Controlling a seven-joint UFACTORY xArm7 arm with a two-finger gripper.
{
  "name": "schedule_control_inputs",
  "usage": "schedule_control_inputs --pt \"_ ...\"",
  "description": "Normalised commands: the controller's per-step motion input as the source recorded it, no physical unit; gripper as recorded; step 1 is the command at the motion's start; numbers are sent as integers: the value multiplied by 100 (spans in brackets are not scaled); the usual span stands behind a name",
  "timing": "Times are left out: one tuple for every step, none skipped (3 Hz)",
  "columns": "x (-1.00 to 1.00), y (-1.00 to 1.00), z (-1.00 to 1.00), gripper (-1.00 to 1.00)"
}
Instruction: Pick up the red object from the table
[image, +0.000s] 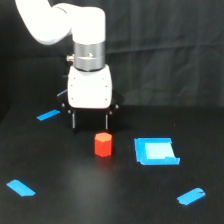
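Fingers (90, 121) hang spread apart and hold nothing, two thin dark prongs pointing down from the white arm (89, 87). Their tips look close to the black tabletop (100, 200), but I cannot tell if they touch it. The red block (103, 144) stands on the tabletop just in front of the fingers, nearer the camera, and a little toward the exterior view's right. It is near the fingers but not between them yet. The blue square (156, 151) lies flat farther off on that same side, apart from the block. Bits of blue tape (48, 115) lie here and there, well away from the fingers. To do this step well, I think the fingers should come forward and a touch to that right side until the block sits in the middle of the gap. The block is smaller than the gap, so it should fit. The tips should go low around its sides before they squeeze. Going slow matters, because a bump from one prong could tip the block or push it away. Then squeeze and lift straight up.
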Motion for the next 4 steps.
schedule_control_inputs --pt "39 -82 -28 98" --pt "-22 -27 -34 -15" --pt "-12 -40 -17 6" --pt "-4 -43 1 -17"
